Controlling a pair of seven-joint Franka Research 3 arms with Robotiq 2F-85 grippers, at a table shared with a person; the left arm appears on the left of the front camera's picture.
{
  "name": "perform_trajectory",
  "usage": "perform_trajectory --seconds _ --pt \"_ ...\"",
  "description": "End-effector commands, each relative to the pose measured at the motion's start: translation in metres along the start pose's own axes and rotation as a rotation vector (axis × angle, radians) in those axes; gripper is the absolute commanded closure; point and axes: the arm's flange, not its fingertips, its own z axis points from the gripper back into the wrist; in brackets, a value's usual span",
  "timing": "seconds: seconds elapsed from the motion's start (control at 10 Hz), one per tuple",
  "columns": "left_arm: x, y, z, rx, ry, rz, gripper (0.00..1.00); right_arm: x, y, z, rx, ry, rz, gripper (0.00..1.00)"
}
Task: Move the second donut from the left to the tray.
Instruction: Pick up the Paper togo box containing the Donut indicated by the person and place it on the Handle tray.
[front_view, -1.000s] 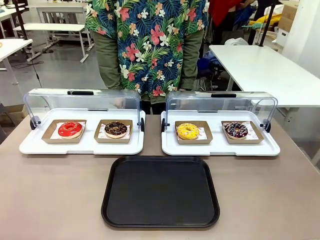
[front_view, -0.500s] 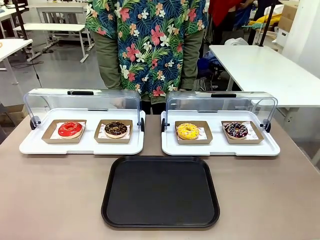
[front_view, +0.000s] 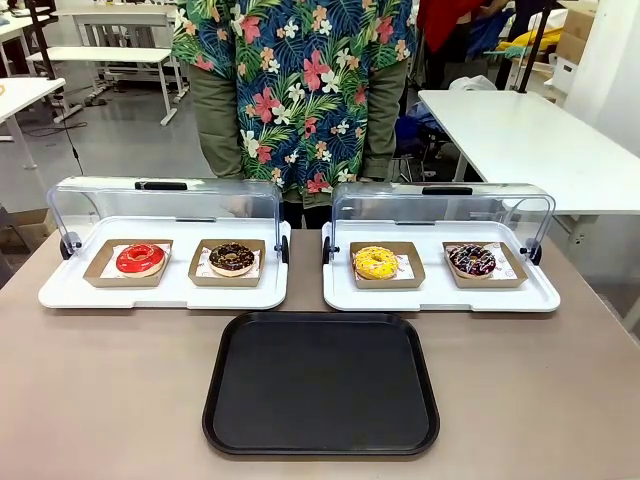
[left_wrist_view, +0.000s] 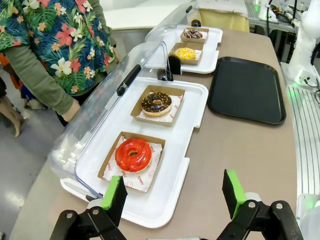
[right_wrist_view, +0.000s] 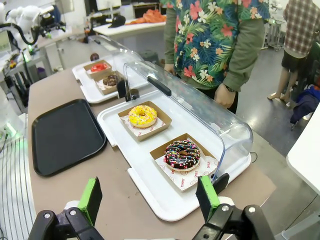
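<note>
Front view: black tray (front_view: 320, 385) on brown table (front_view: 100, 400), white tables (front_view: 520, 140) beyond.

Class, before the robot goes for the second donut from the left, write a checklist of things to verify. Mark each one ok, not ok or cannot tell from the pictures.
1. Target found: the chocolate donut sits in its cardboard holder, second from the left: ok.
2. The clear lid over it is raised, with the front open: ok.
3. The black tray has room for the donut: ok.
4. The left tool is open and holds nothing: ok.
5. The right tool is open and holds nothing: ok.
6. The person's hand is behind the lid, away from the donut: ok.
</note>
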Motion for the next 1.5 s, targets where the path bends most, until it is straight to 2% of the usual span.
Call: perform_trajectory --seconds 0.0,1.4 --pt "0.0012 -0.0010 0.0004 -0.006 -0.007 -0.007 0.00 0.0019 -0.0035 -0.0001 -0.004 -0.030 0.030 0.00" --pt "0.0012 -0.0010 0.0004 -0.006 -0.007 -0.007 0.00 0.0019 -0.0035 -0.0001 -0.004 -0.030 0.030 0.00"
